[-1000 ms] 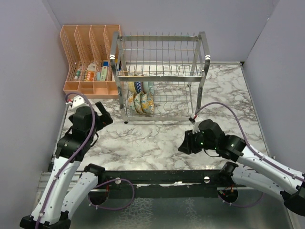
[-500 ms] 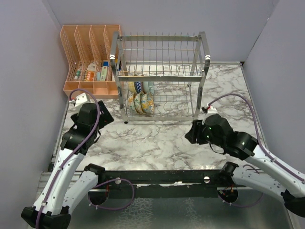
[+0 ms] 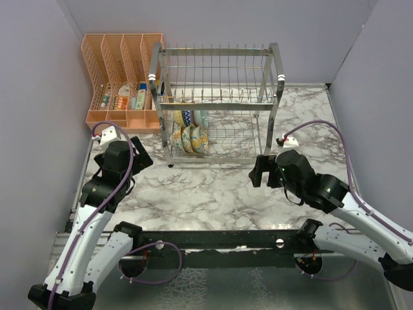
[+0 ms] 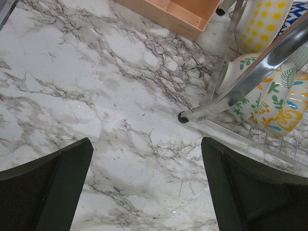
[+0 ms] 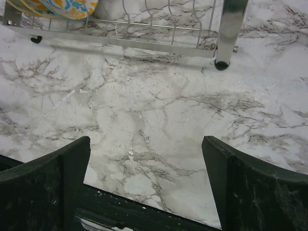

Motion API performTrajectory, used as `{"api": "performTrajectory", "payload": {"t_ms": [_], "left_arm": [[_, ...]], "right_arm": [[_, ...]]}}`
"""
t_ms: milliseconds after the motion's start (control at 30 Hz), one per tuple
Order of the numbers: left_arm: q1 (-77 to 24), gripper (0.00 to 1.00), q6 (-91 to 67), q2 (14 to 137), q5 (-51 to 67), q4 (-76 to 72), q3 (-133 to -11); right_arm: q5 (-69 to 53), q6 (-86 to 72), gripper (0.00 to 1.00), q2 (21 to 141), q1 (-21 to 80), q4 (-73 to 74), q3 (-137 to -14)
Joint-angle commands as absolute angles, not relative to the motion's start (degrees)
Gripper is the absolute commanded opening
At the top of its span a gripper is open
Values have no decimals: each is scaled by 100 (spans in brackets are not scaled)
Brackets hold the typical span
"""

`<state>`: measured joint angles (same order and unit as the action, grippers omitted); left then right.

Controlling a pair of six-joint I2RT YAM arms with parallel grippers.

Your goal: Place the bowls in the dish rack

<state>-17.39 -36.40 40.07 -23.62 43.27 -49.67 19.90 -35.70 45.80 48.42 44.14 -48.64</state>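
A: What takes up most of the space?

B: The marble table [image 3: 213, 194]. The dish rack [image 3: 213, 51] stands at its back, chrome and two tiers high. A peach organizer [image 3: 119, 58] sits just beside the rack's left side.

A: And the bowls?

B: The bowls [image 3: 190, 139] are all inside the rack at its left end. They stand on edge in the wire slots, in two short rows, one row behind the other.

A: How is the right claw?

B: The right claw [image 5: 147, 183] hangs over bare marble just in front of the rack's right front foot. Its two fingers [image 5: 48, 192] are spread as wide as they go. Nothing is between them and they touch nothing.

A: The left one?

B: The left claw [image 4: 147, 185] is also spread wide and carries nothing. It hangs over the marble in front of the rack's left front foot, a little to the left of it. Its camera shows the nearest bowls through the wires.

A: What has changed in the last second?

B: The right arm has swung toward the rack, from farther out on the marble to near the right post. Its fingers have parted much wider than they were. The left arm has only shifted slightly. The bowls sit as they did.
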Motion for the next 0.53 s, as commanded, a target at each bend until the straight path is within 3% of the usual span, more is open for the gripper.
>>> {"api": "performTrajectory", "payload": {"t_ms": [0, 500], "left_arm": [[-1762, 99, -3583, 3967, -2471, 4279, -4997], [-1758, 99, -3497, 4184, -2424, 4441, -5278]], "right_arm": [[2375, -3455, 100, 4703, 4887, 4560, -5034], [2352, -3401, 100, 4663, 4887, 4467, -5019]]}}
